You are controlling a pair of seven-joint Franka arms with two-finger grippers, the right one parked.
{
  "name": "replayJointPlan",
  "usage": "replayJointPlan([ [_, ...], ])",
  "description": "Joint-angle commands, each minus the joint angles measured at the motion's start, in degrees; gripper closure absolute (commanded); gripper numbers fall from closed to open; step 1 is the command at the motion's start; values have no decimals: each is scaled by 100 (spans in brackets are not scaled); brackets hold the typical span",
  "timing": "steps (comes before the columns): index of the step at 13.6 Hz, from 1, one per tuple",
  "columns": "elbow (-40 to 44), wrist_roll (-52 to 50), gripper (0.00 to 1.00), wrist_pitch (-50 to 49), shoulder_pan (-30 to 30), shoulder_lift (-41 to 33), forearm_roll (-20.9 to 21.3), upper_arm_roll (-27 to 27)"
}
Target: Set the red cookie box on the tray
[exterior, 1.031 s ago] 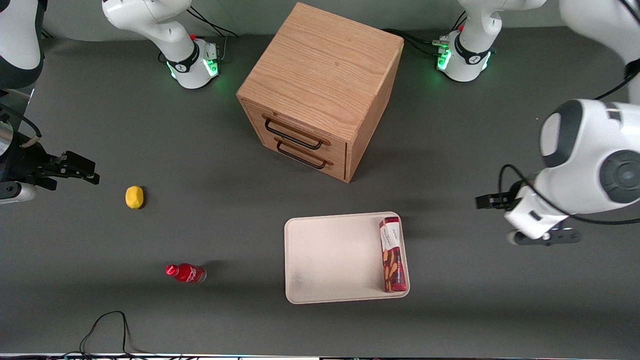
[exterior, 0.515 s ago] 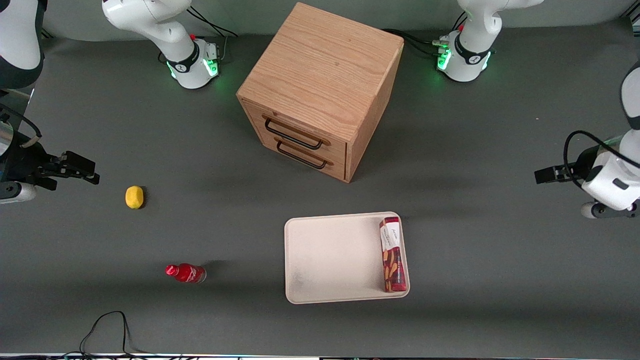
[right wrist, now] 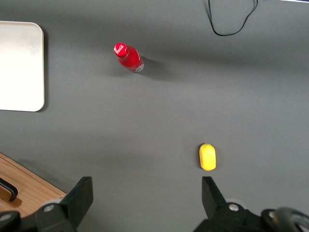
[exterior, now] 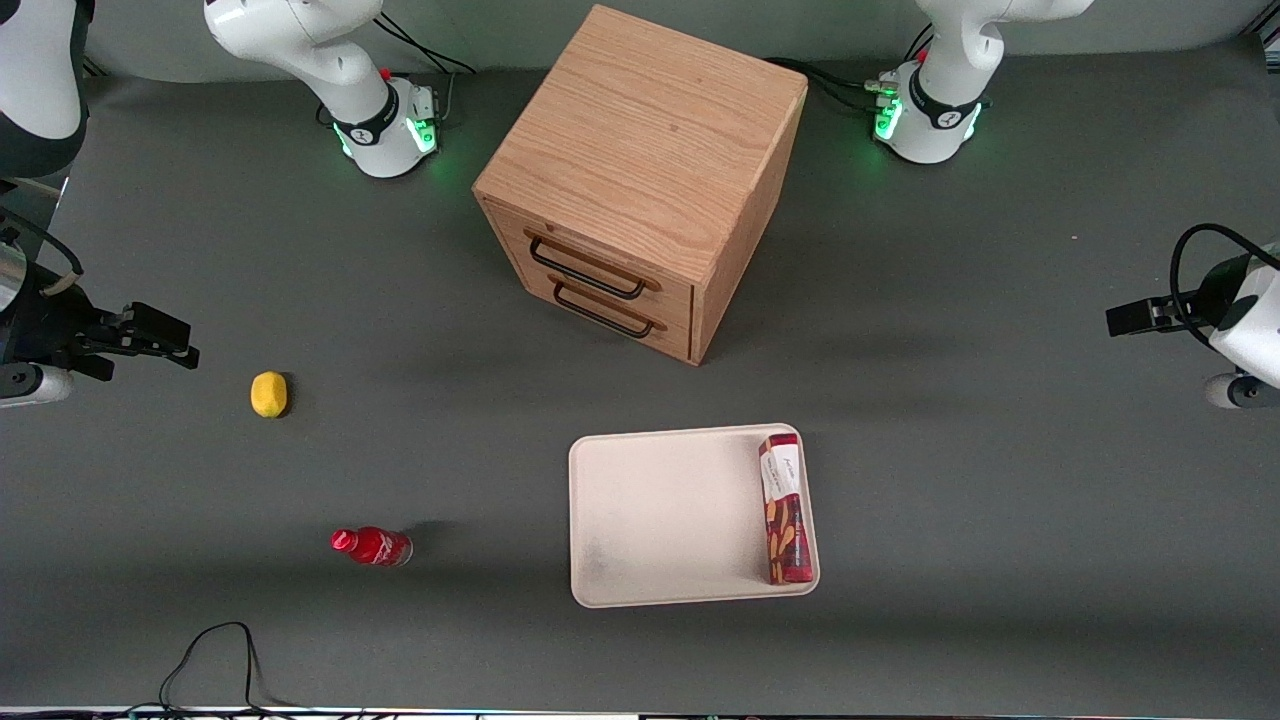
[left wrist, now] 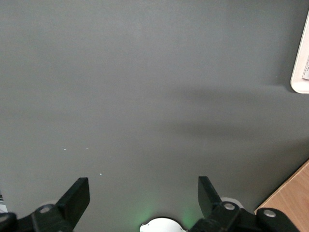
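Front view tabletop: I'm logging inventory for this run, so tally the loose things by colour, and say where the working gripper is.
Red: 2, the red cookie box on the tray and a small red bottle
Yellow: 1, a lemon
Cream-white: 1, the tray
Wood: 1, the drawer cabinet
Total: 5
The left gripper is open, empty, above bare table toward the working arm's end.

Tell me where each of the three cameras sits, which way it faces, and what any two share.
Front view: high, facing down at the table; red cookie box lies in the tray; the hand, open, hangs toward the working arm's end.
Left wrist view: above the table, looking down; open fingers show.
Right wrist view: on the parked arm, facing down at bottle and lemon.
Shared: all three show the tray.
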Motion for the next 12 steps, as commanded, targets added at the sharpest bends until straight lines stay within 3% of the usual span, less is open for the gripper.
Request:
replayJointPlan([
  [1, 183, 91, 0, -121, 706, 8, 10, -752],
  [5, 360, 143, 0, -191, 1024, 113, -78, -816],
  [12, 342, 152, 0, -209, 1008, 113, -105, -816],
])
